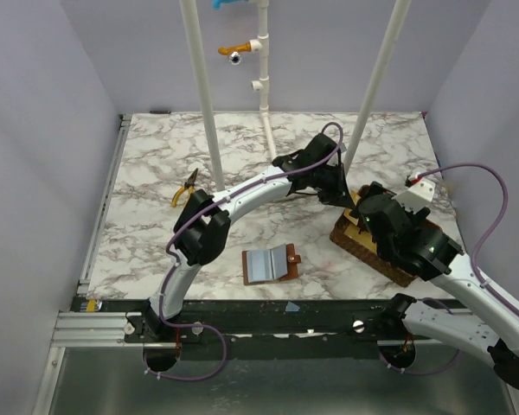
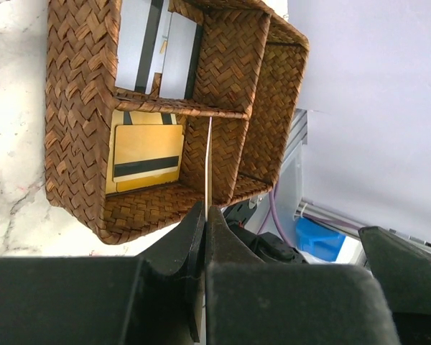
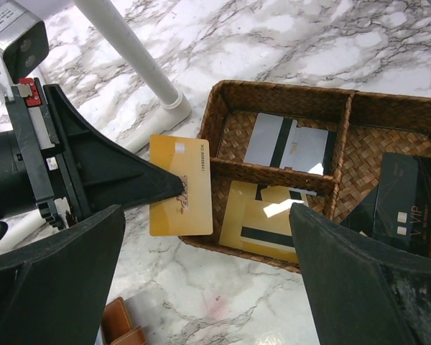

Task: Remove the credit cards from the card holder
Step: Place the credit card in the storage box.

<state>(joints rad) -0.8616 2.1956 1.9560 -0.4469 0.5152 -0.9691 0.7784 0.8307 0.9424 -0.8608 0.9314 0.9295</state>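
Table [image 1: 156, 173]: marble-patterned top, pale lilac walls [image 1: 35, 130] around.
Pliers [image 1: 186, 188]: yellow-handled, well left of your left pincer [image 2: 205, 210].
Card holder [image 1: 271, 264]: brown leather, lying open, well apart from both pincers.
Left pincer: clamped on a thin yellow card [image 3: 179, 187] at the basket's rim.
Basket [image 3: 273, 90]: brown woven, divided; grey, yellow and dark cards [image 3: 273, 140] flat inside.
Right pincer [image 3: 208, 208]: spread wide over the basket, holding nothing.

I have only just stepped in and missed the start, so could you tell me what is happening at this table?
The left end effector is shut on a yellow card, holding it at the rim of a woven basket. The basket's compartments already hold yellow cards, grey-white cards and dark cards. The right end effector hangs open above the basket, holding nothing. The brown card holder lies open on the marble table, apart from both arms.
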